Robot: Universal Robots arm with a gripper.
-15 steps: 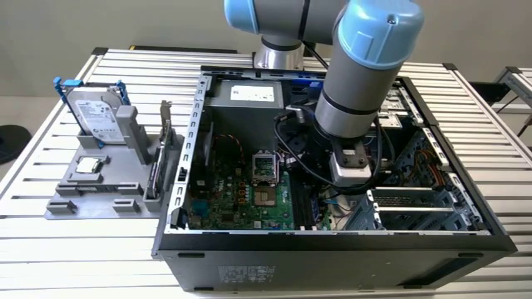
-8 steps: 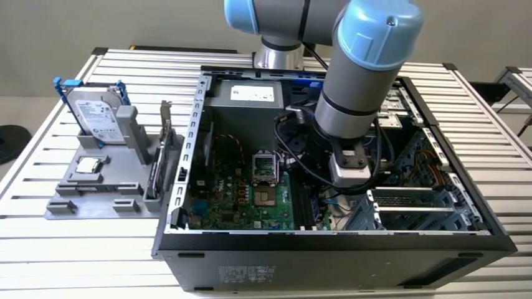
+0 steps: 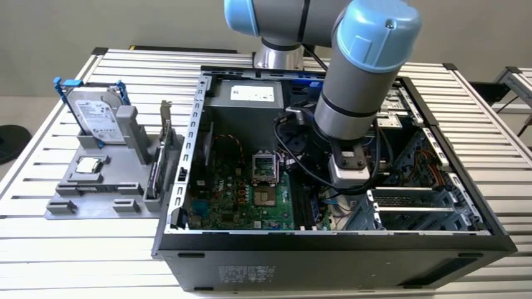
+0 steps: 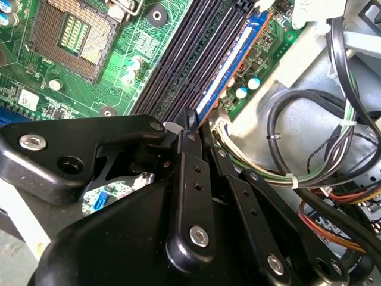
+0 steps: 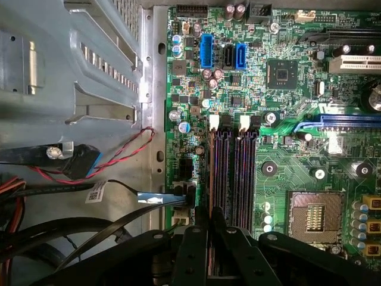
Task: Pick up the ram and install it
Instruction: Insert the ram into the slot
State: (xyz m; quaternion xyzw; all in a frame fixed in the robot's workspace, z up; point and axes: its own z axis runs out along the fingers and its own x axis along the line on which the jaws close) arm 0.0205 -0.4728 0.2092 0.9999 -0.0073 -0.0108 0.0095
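The ram stands in the board's outermost slot, my gripper pinching its end; the exterior view shows the case.

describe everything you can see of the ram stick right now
The ram is a long, thin board seen edge-on, with a blue face and an orange-brown edge. It stands on edge in the outermost of the dark memory slots on the green motherboard, parallel to the empty ones. The black tool is closed around its near end, fingers pressed to both sides.
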